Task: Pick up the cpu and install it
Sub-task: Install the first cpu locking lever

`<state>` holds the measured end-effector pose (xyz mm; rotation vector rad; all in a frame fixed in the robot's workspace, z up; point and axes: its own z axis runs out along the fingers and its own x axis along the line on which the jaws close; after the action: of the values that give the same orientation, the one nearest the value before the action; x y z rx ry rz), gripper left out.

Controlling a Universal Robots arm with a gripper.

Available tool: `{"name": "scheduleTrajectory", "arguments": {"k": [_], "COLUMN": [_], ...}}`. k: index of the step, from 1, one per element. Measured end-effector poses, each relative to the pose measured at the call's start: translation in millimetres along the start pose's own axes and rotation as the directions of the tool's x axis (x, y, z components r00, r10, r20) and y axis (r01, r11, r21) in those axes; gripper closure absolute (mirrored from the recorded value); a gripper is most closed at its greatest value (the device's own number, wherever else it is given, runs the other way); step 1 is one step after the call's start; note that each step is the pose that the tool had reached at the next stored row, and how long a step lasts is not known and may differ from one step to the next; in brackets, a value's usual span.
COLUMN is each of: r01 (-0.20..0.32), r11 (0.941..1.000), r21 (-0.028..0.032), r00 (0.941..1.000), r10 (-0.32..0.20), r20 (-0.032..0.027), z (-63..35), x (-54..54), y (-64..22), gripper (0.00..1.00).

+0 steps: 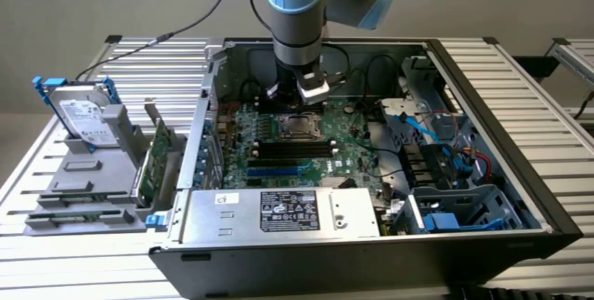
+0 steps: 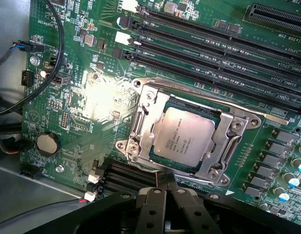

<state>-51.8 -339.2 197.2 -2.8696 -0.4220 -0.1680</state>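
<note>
The pincer (image 2: 165,179) hangs inside the open case (image 1: 492,112), fingers pressed together with nothing between them. Just beneath its tips the cpu (image 2: 186,137) lies flat in the socket (image 2: 142,117) on the green board (image 2: 82,102), silver top up, not gripped. Black slots (image 2: 214,48) run beyond the cpu, farther from the pincer. Well away from the pincer, outside the case, a hard drive (image 1: 83,115) stands on the bench (image 1: 547,105).
</note>
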Motion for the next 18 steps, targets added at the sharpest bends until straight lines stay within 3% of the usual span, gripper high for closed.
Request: {"name": "scheduleTrajectory", "arguments": {"k": [18], "r01": [-0.004], "r11": [1.0000], "r21": [-0.0006], "r00": [1.0000], "r10": [0.004], "r20": [-0.0007], "z": [1.6], "x": [-0.2], "y": [0.3], "gripper": [0.89]}}
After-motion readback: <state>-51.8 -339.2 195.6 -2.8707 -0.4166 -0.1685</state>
